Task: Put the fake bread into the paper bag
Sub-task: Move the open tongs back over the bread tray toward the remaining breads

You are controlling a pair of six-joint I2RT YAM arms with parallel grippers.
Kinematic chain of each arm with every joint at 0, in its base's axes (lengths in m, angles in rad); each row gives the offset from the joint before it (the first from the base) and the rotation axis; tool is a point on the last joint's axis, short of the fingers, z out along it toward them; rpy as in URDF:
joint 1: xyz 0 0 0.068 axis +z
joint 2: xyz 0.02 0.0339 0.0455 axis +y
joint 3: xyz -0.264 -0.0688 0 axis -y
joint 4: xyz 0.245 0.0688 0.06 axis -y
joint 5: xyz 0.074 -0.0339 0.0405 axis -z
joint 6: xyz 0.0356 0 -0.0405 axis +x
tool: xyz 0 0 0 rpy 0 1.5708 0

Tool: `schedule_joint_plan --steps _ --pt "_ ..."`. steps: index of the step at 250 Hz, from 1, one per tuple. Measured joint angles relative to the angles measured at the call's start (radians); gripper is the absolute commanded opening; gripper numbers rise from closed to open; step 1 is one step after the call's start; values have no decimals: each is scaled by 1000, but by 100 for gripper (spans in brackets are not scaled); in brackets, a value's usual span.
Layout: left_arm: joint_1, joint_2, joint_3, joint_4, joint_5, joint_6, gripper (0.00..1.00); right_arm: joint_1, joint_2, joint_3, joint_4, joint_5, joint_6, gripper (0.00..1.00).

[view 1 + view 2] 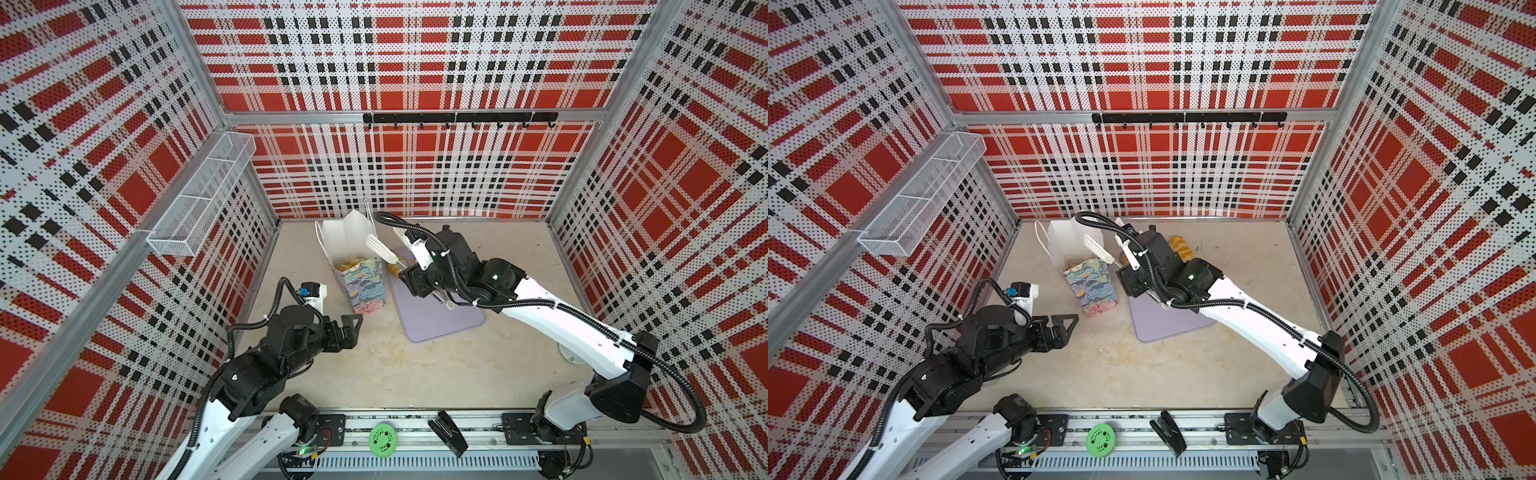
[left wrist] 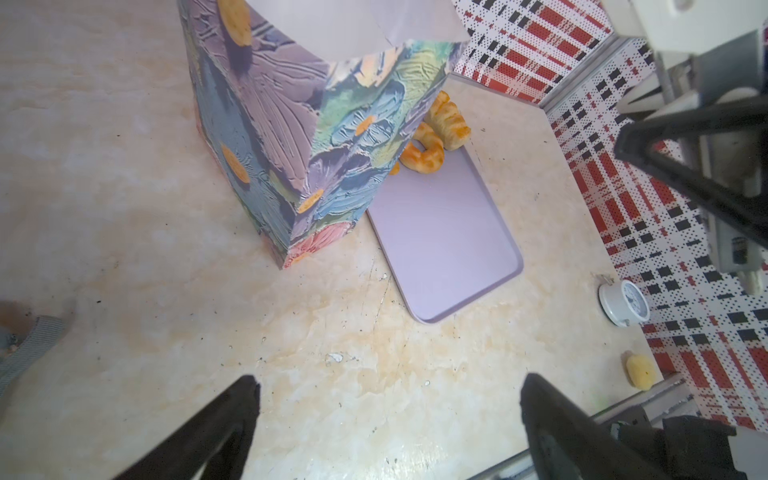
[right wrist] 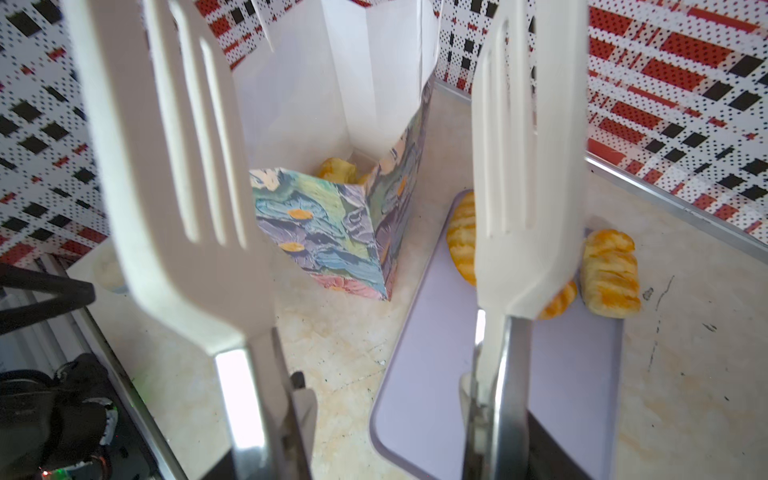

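Grips white tongs (image 3: 178, 166) in right gripper (image 1: 405, 272), blades spread and empty, above lavender tray (image 1: 440, 320) just beside upright paper bag (image 1: 361, 286), with left gripper (image 2: 390, 386) wide open and empty nearby, some fake bread (image 3: 336, 169) inside the bag, 3 pieces at tray's far end

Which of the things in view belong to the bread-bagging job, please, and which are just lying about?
For the job:
- paper bag
- fake bread
- white slotted tongs
- lavender tray under the bread

Lying about:
- green disc
- black stapler
- wire mesh basket
- hook rail
- small white dial
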Motion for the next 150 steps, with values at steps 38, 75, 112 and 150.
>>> schedule_joint_plan --steps 38,75,112,150 --pt "-120 25 0 0 -105 -27 99 -23 -51 -94 1 14 -2 65" --pt "-215 62 0 5 -210 -55 99 -62 -126 -187 2 26 2 65" --pt "-262 98 0 31 -269 -77 99 -98 -201 -269 8 32 14 65" --pt "-299 140 -2 68 -304 -91 99 -127 -254 -345 8 35 24 65"
